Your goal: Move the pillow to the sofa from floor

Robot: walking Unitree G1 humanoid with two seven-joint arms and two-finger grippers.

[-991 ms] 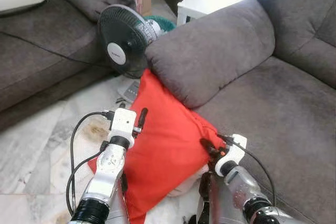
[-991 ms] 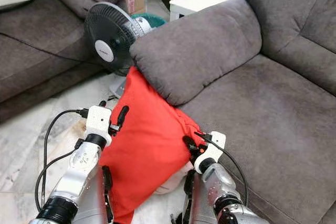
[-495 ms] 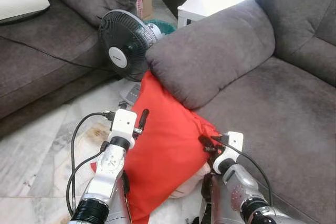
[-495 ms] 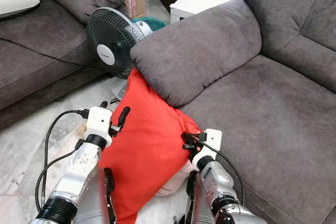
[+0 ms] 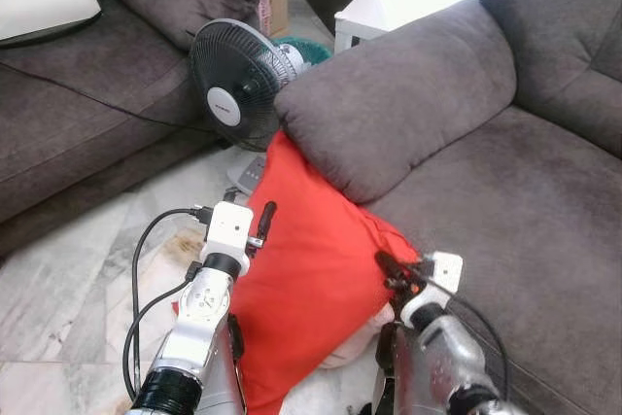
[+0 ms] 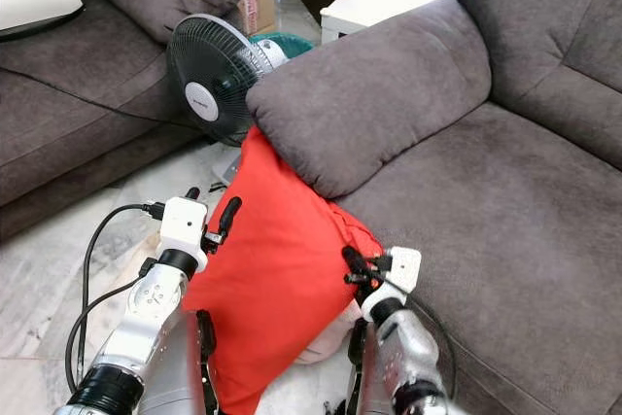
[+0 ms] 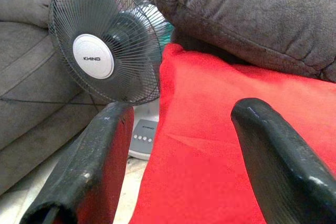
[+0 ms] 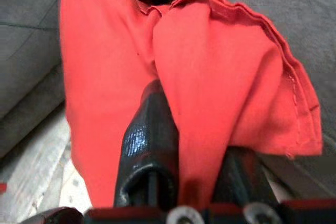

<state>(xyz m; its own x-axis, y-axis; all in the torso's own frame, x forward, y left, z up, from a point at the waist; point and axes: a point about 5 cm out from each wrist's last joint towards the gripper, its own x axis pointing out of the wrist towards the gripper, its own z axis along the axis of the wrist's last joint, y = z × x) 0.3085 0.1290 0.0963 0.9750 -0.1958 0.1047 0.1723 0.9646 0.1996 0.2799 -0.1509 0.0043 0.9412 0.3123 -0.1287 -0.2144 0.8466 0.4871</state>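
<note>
The red pillow (image 5: 311, 269) leans on the floor (image 5: 68, 279) against the sofa (image 5: 525, 201) front beside the fan (image 5: 238, 85), its corner pinched by the right gripper (image 8: 199, 145), with the left gripper (image 7: 184, 150) spread around its opposite edge.

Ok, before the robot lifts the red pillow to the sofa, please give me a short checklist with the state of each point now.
1. Right gripper shut on red pillow corner: ok.
2. Left gripper around the pillow's other edge: not ok, open, fingers not closed on the cloth.
3. Pillow free to rise: not ok, its top is tucked under the sofa armrest.
4. Fan apart from pillow: cannot tell, very near.
5. Sofa seat free for the pillow: ok.
</note>
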